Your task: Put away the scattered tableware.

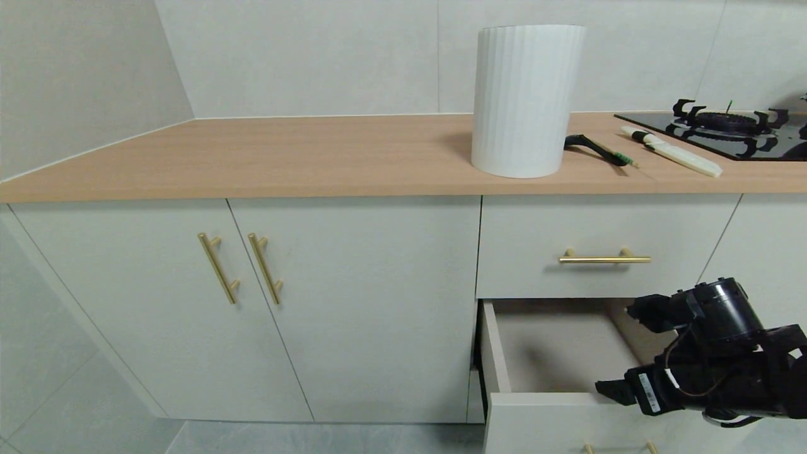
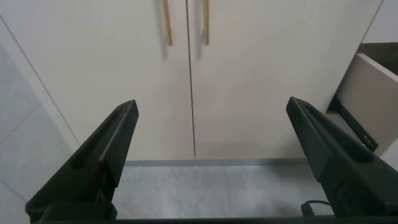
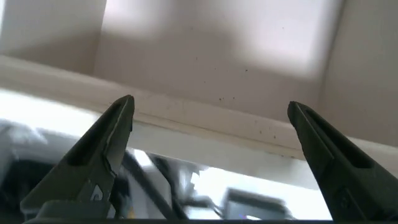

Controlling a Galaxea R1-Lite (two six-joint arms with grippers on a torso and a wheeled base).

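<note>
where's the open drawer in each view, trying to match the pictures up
Head view: open drawer at lower right, under the shut drawer.
Left wrist view: its side panel juts out beside the cabinet doors.
Right wrist view: its pale inside lies beyond the right gripper.
Shared landmark: the gold door handles, in head and left wrist views.

So what we had was a long wooden countertop (image 1: 284, 157) running along the tiled wall, with a tall white ribbed container (image 1: 526, 101) standing upright on it toward the right. Just beside its base lay a black utensil (image 1: 599, 150) with a thin greenish end, and near that a long white utensil (image 1: 674, 153) with a dark band. The white one sat at the edge of the black cooktop (image 1: 668, 126) with its burner grate (image 1: 728, 118).
</note>
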